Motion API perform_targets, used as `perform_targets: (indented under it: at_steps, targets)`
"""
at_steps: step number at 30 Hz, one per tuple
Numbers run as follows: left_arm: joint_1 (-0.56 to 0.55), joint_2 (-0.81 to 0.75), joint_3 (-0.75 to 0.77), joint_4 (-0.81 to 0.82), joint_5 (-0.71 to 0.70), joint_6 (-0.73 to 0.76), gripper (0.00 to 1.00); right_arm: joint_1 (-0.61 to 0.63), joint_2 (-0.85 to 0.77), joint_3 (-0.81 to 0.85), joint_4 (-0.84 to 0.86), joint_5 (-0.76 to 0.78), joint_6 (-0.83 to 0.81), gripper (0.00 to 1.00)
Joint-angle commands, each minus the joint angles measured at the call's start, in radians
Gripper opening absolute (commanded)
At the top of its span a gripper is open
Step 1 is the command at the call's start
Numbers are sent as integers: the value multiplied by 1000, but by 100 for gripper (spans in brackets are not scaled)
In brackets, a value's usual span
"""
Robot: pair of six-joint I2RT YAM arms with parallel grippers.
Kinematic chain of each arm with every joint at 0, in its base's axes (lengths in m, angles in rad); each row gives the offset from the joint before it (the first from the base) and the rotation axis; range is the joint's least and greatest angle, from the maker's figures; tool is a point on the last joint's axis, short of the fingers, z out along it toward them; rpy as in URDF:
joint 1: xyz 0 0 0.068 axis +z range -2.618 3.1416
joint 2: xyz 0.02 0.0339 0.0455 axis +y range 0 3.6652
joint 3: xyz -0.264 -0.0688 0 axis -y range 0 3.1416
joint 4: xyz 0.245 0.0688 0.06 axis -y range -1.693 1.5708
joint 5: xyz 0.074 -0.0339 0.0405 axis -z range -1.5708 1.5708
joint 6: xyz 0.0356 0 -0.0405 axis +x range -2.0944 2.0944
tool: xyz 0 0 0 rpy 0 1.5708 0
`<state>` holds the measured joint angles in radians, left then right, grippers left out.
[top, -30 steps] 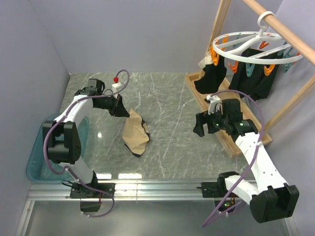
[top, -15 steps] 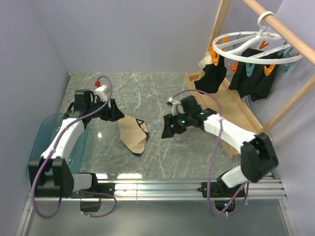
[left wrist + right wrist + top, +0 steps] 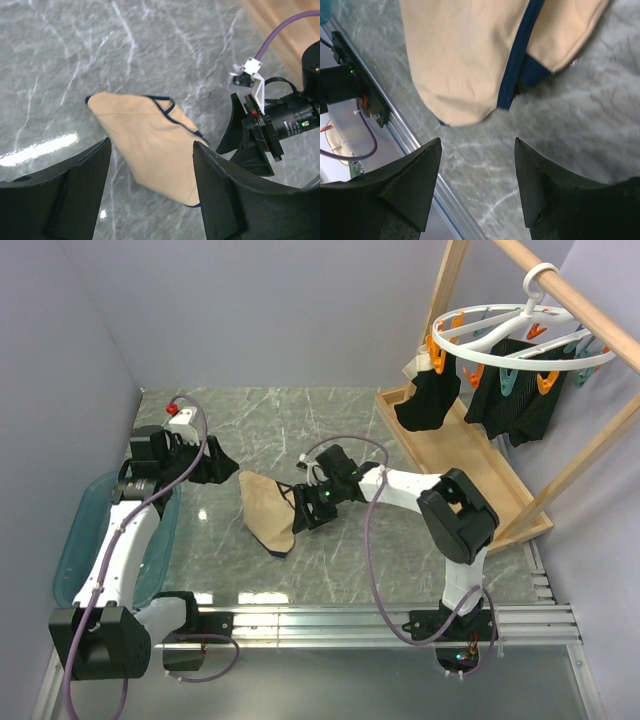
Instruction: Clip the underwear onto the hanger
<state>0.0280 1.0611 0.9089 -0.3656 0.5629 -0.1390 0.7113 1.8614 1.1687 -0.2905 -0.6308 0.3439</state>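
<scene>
The underwear (image 3: 266,512) is laid flat on the counter (image 3: 340,430), between the two sets of jaws. The right jaws are spread wide and empty, held just beside its right, dark-trimmed edge. The left jaws are likewise wide open and empty, held off its left corner, apart from the cloth. The hanger (image 3: 520,340) is hung well apart, on the rod (image 3: 590,310) at far right.

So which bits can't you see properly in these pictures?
- Left wrist view: one finger of the left gripper hides the underwear's lower corner.
- Right wrist view: the picture's top edge cuts off the underwear's upper part.
- Top view: the hanger's clips are too small to tell which are free.
- Top view: the left arm hides part of the teal bin.
</scene>
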Motion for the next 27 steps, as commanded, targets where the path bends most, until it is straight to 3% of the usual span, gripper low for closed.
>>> perform_targets:
  at_steps: [1, 6, 8, 9, 11, 14, 22, 25, 27]
  targets:
    - [12, 31, 54, -29, -37, 53, 72, 14, 51, 66, 71, -10, 52, 67]
    - [23, 10, 67, -58, -26, 47, 71, 24, 119, 106, 96, 39, 76, 64]
    - [24, -32, 48, -56, -26, 52, 71, 25, 160, 141, 97, 34, 86, 55]
    - [23, -45, 42, -56, -26, 59, 71, 25, 174, 154, 94, 16, 84, 48]
    - [26, -84, 35, -67, -38, 68, 71, 24, 193, 190, 65, -1, 61, 23]
    - [27, -115, 33, -81, -54, 85, 72, 16, 147, 226, 5, 13, -1, 2]
    - [30, -95, 50, -75, -29, 38, 72, 36, 9, 488, -313, 152, -334, 0]
    - [36, -81, 68, -75, -38, 21, 72, 86, -14, 537, -432, 297, -637, 0]
    - [42, -72, 79, -81, -40, 9, 72, 164, -69, 504, -452, 399, -750, 0]
